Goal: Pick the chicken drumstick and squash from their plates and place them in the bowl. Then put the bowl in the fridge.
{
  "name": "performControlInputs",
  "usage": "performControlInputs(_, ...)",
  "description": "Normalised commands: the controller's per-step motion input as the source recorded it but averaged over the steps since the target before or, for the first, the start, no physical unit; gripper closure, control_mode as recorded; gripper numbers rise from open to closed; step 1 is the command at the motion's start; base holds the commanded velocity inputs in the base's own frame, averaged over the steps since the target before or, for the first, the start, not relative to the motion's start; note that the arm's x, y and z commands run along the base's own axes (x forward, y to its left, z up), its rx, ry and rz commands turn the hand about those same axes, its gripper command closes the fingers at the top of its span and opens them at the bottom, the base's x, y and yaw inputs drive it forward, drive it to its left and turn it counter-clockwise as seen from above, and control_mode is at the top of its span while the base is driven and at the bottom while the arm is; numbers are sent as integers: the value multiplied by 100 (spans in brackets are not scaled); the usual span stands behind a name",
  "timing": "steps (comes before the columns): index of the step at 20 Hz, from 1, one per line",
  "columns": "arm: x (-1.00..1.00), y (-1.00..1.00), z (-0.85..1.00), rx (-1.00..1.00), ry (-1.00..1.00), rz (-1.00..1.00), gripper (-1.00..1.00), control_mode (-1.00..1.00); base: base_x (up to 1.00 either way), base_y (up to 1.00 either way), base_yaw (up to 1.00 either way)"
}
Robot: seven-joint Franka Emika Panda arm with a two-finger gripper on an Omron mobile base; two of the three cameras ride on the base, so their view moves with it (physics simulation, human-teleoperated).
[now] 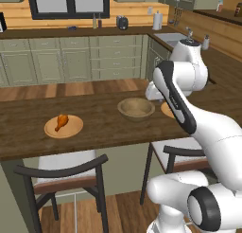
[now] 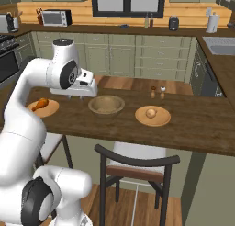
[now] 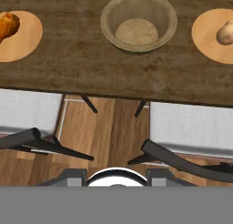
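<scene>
I see the long dark wooden desk (image 2: 193,124) running across both base views, and I take the bowl (image 2: 106,105) at its middle as my landmark. Two chairs with grey seats (image 3: 195,127) stand tucked at the desk's near edge, one to each side of the bowl as the hand view looks down on them.

The bowl, deep, tan and thick-rimmed, sits upright on the desk with nothing in it. To its left in the right base view lies one flat wooden plate (image 2: 48,109), well apart from the bowl, with the chicken drumstick (image 2: 40,104) lying on it. To the bowl's right lies the second plate (image 2: 158,118), nearer to it, with the pale squash (image 2: 150,113) resting at its middle. Beyond that plate, behind and right of the bowl, stand two small shakers (image 2: 157,92).

My arm's hand hangs above the desk just left of the bowl in the right base view. I can make out the pincer's fingers at the bottom of the hand view, and they stand open.
</scene>
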Motion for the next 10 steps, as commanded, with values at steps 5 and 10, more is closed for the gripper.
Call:
performControlInputs(5,17,-11,-19,0,0,-1,-100,-100,0,0,0)
performControlInputs(10,9,-12,-32,-1,0,0,-100,-100,0,0,0)
